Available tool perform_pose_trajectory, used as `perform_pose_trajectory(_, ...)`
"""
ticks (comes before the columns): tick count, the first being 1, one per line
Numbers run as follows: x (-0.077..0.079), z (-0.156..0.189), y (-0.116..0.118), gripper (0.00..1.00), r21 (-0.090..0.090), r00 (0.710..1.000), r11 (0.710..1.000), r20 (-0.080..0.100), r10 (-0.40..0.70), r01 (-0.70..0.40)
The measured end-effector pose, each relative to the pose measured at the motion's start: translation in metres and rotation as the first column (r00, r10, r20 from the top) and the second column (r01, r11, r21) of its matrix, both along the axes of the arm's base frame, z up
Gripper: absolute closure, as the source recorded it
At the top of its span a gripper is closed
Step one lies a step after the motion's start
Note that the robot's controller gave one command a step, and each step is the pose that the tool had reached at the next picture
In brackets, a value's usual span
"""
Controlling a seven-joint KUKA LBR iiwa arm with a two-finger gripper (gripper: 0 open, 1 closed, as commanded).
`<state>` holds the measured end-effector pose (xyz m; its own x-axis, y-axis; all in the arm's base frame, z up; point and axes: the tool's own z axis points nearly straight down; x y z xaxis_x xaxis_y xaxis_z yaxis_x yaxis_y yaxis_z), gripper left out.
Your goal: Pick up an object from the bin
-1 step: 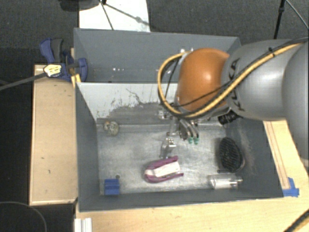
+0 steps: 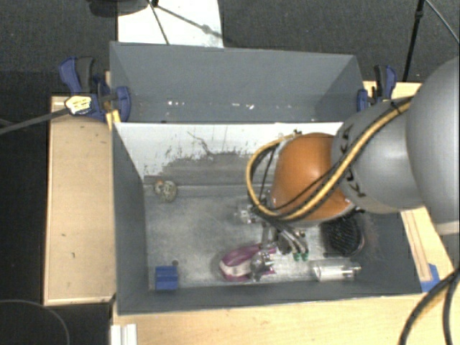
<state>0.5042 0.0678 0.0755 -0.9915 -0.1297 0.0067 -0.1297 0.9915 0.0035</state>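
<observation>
Blue block (image 2: 166, 277) front-left in the bin (image 2: 133, 221), small grey ball (image 2: 167, 190) near the back wall, clear tube (image 2: 334, 270) and black mesh thing (image 2: 343, 236) front-right, hand (image 2: 264, 259) down at the right end of the purple-and-white object (image 2: 236, 263) lying front-centre, can't tell if hand is apart or together.
</observation>
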Motion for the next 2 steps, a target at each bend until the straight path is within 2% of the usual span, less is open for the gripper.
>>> perform_pose_trajectory(1,0.001,0.002,0.0,1.0,-0.001,1.0,1.0,-0.001,-0.001,0.001)
perform_pose_trajectory(2,0.021,0.001,-0.013,1.0,0.005,1.0,1.0,0.007,0.019,-0.019)
